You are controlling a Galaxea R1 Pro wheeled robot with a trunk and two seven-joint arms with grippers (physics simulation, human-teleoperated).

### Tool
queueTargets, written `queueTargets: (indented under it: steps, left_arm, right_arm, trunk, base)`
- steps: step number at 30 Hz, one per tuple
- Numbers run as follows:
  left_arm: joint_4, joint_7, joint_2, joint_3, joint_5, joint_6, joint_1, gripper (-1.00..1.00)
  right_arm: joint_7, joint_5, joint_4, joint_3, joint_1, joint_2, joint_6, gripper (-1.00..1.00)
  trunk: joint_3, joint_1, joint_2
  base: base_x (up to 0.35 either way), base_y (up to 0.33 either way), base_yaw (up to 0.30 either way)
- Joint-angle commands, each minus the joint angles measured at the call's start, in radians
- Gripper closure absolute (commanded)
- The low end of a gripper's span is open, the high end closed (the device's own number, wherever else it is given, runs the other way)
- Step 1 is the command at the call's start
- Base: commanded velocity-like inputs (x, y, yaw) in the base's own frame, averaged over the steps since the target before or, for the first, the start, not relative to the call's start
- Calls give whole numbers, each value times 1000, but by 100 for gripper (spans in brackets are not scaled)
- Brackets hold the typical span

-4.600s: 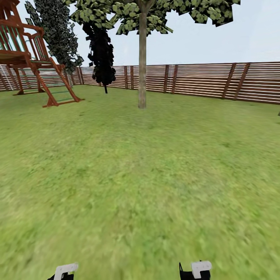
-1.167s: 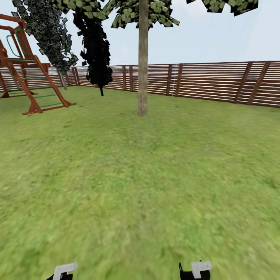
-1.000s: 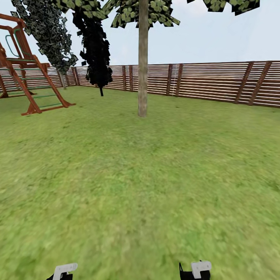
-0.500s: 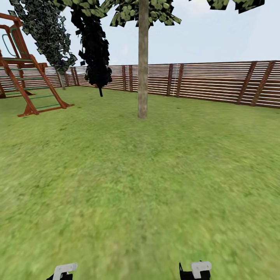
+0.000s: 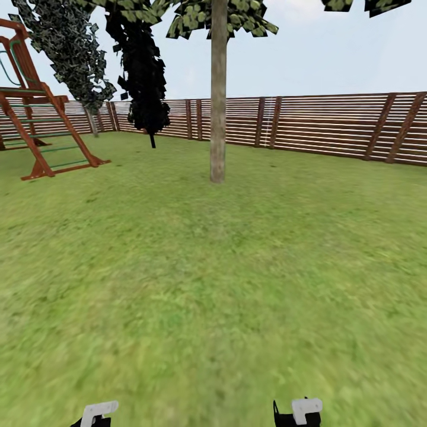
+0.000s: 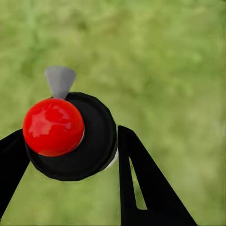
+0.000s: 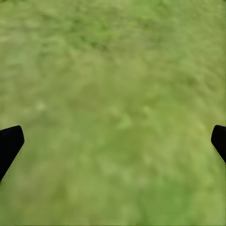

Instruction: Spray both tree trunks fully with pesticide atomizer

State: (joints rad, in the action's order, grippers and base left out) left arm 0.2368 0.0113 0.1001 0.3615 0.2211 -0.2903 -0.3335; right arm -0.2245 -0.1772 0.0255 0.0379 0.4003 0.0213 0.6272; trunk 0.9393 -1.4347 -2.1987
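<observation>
Green lawn (image 5: 213, 284) extends to the slat fence (image 5: 332, 124). Tree trunk (image 5: 218, 107) stands at 12 o'clock, well apart from the robot; play tower (image 5: 35, 118) at 10 o'clock. Left end effector (image 6: 66, 155) grips the pesticide atomizer (image 6: 70, 134), red cap toward the camera. Right end effector (image 7: 113, 141) is spread wide over grass.

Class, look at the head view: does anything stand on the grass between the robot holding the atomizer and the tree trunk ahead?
Nothing visible does. Open lawn runs to the tree trunk; the play tower stands well aside.
</observation>
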Motion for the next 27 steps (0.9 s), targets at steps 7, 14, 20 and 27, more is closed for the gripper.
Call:
queueTargets:
  steps: [7,14,20,27]
  left_arm:
    - [-1,1,-2,8,11,-5,-1,100]
    - [-1,1,-3,8,10,-6,-1,100]
    - [-2,2,-3,8,10,-6,-1,100]
    - [-2,2,-3,8,11,-6,-1,100]
  right_arm:
    - [-10,-8,-1,4,1,0,1,-100]
    - [-11,-8,0,4,1,0,1,-100]
    - [-13,-8,18,5,2,4,4,-100]
    - [-8,-14,25,8,2,-4,5,-100]
  trunk:
    - [1,0,0]
    - [1,0,0]
    - [1,0,0]
    - [1,0,0]
  base:
    - [339,0,0]
    - [339,0,0]
    - [339,0,0]
    - [339,0,0]
